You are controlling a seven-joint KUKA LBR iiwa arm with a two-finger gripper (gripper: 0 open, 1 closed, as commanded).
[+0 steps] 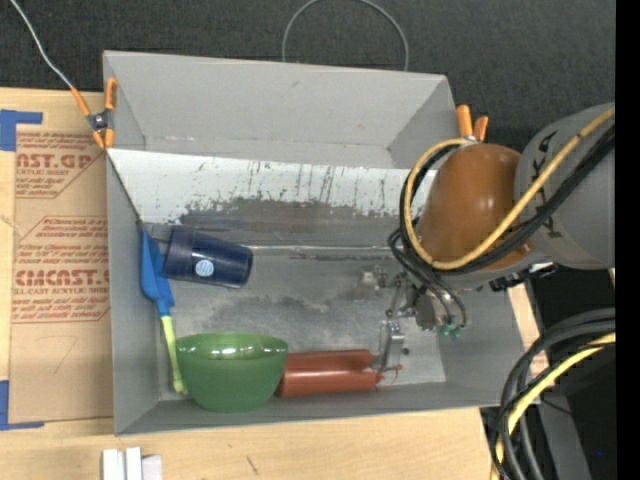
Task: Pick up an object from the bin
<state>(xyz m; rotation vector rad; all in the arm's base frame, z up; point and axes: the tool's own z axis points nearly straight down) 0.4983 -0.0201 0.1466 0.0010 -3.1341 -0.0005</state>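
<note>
Camera view places the gripper (393,353) at the right end of the red-brown cylinder (328,376), which lies along the bin's (270,108) lower wall, long axis running left toward the green bowl (232,370); the gripper's spread cannot be told.

The rounded grey arm (580,198) at the right bears a glossy orange dome cover (470,203), ringed by yellow and black cables (406,213), and a slim metal gripper (392,353).
</note>
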